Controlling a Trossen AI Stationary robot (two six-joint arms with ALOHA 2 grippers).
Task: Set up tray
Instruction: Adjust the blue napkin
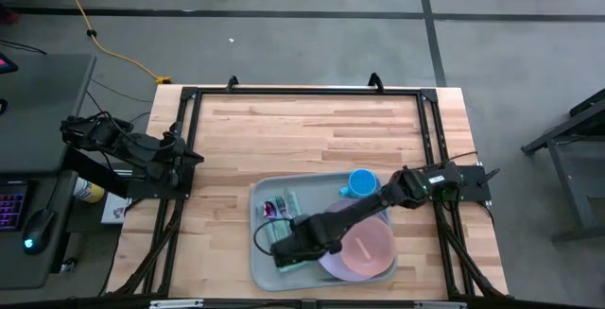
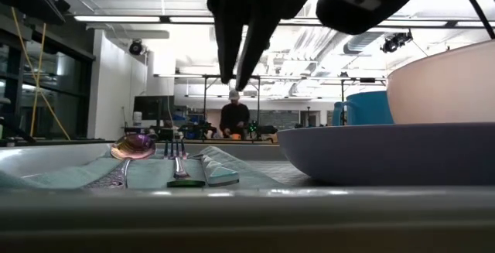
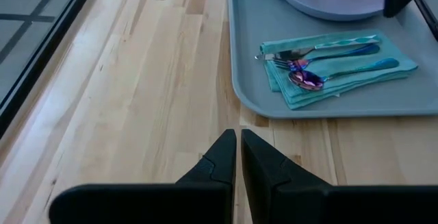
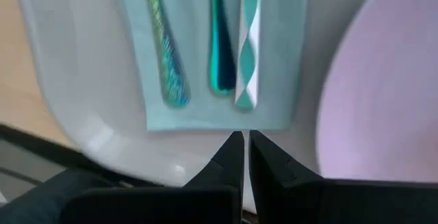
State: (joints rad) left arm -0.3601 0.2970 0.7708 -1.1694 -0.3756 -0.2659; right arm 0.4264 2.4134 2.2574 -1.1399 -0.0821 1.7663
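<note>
1. The light butcher-block wooden table carries the whole setting; its far half is bare, and everything sits toward the near edge, right of centre.
2. The large pale grey-green rectangular plastic tray lies flat near the table's near edge, between the two arm bases but closer to the right one. Its raised rim keeps the pieces gathered.
3. The round lavender plate takes the tray's right half, with a pale pink bowl on it, where a meal would be centred.
4. A blue cup stands at the tray's far right corner, just beyond the plate.
5. A teal folded cloth napkin lies on the tray's left half. An iridescent spoon, fork and knife lie on it side by side, like a place setting.
6. The right gripper hovers over the napkin's near end, its fingers together and empty. I judge it free of the cutlery.
7. The left gripper waits at the table's left side, well apart from the tray. Its fingers are nearly together, holding nothing.
</note>
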